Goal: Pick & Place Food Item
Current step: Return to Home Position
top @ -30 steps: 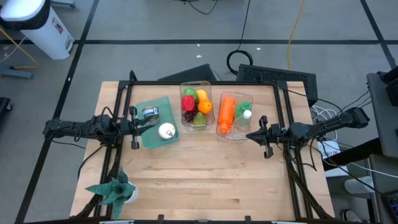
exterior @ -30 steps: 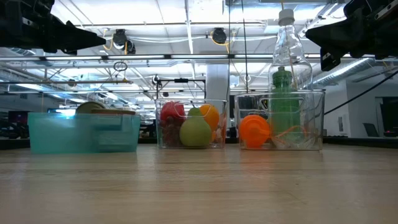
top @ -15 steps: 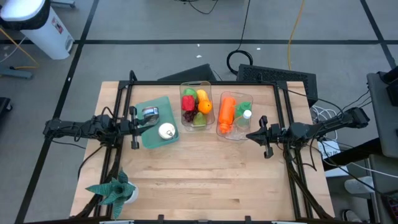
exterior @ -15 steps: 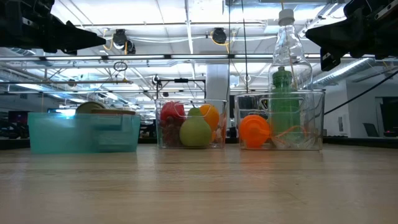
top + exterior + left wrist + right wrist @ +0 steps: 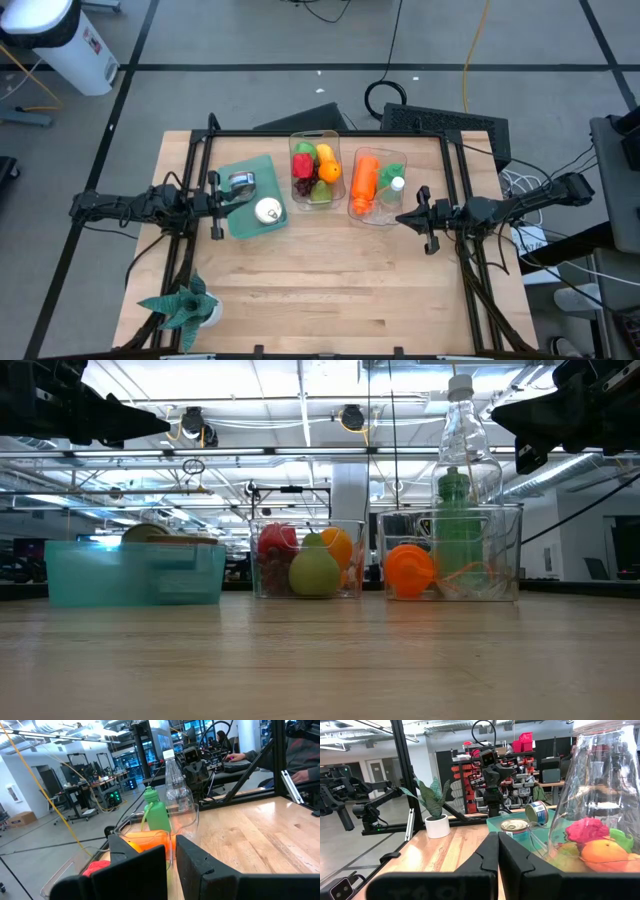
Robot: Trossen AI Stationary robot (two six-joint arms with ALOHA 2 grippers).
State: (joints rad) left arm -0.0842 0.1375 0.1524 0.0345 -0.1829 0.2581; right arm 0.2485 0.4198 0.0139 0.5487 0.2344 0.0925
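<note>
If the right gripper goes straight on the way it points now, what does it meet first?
Probably the clear bottle in the clear bin beside it. The right gripper, shut and raised above the table, points toward the left arm, with that bin's near edge close to its line. Height is unclear, so it may pass above the bin wall.

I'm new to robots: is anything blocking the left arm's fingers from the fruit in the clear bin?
Seen from above, the teal tray with its cans lies between the left gripper and the fruit bin; its clear wall surrounds the fruit.

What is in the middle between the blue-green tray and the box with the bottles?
The clear box of fruit sits between the teal tray and the bottle box. Both the high and low views show it.
</note>
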